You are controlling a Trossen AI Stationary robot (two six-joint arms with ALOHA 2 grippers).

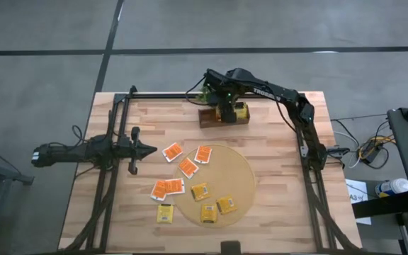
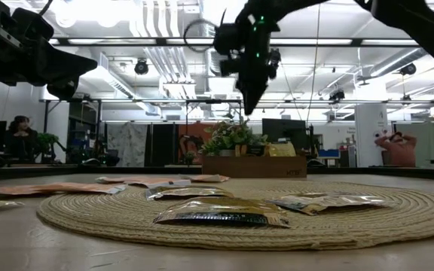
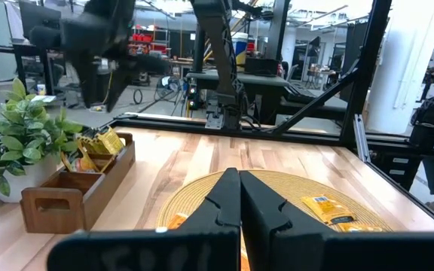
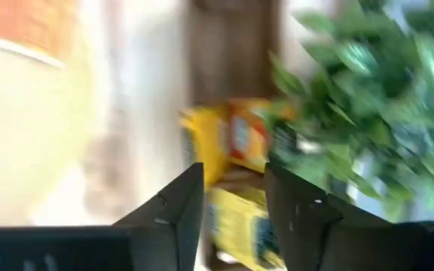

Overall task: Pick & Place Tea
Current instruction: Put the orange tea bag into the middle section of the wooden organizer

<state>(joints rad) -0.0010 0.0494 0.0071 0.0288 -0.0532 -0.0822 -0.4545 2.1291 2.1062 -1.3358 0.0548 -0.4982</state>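
Over the wooden tray (image 1: 222, 115) at the far edge of the counter (image 1: 275, 184), the right end effector (image 1: 227, 112) hangs with its fingers (image 4: 173, 207) parted and nothing between them. Yellow tea packets (image 4: 236, 181) lie in the tray right below it, beside the green plant (image 3: 17, 135). More tea packets (image 1: 190, 180) lie scattered nearer the front: three yellow ones and two orange-red ones on the round woven mat (image 1: 239, 173), the others on the bare wood just off its left edge. The left end effector (image 1: 151, 149) waits raised at the left side of the counter, fingers pressed together, gripping nothing.
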